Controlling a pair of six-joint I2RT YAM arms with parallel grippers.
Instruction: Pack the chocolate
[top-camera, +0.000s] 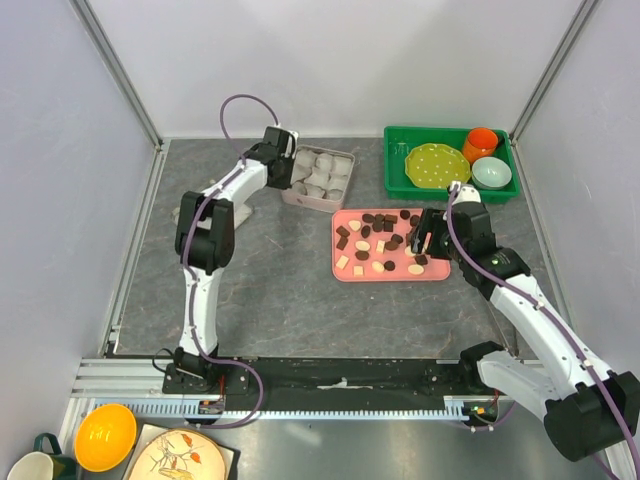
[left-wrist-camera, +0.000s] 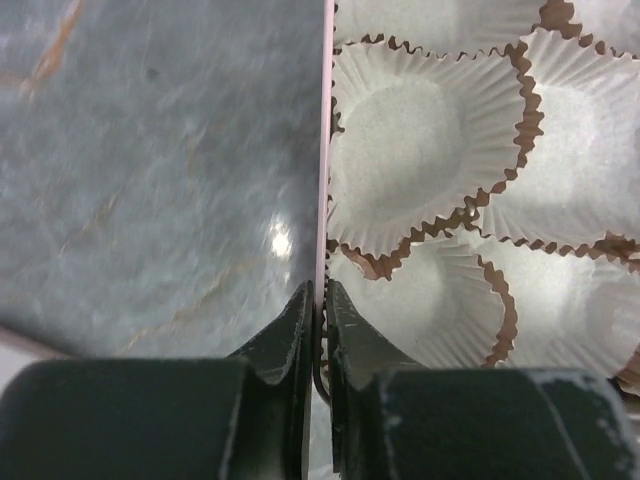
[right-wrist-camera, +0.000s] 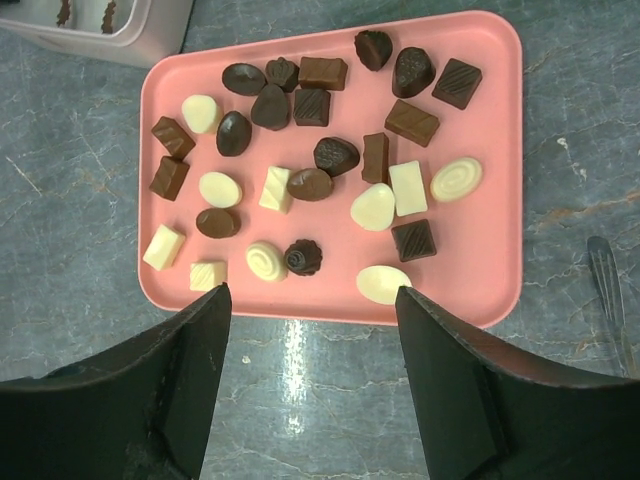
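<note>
Several dark brown and cream-white chocolate pieces (right-wrist-camera: 310, 184) lie loose on a pink tray (top-camera: 389, 272), also in the right wrist view (right-wrist-camera: 480, 270). My right gripper (right-wrist-camera: 310, 295) is open and empty, hovering above the tray's right end (top-camera: 428, 240). A pale pink box (top-camera: 347, 172) at the back holds several white crinkled paper cups (left-wrist-camera: 425, 160), all empty. My left gripper (left-wrist-camera: 318, 292) is shut on the box's thin left wall (left-wrist-camera: 324, 150), at the box's left side in the top view (top-camera: 283, 158).
A green bin (top-camera: 396, 172) at the back right holds a yellow-green dotted plate (top-camera: 436, 165), an orange cup (top-camera: 481, 143) and a pale bowl (top-camera: 491, 173). Grey walls close in the table. A yellow bowl (top-camera: 105, 437), a mug and a plate sit off the near edge.
</note>
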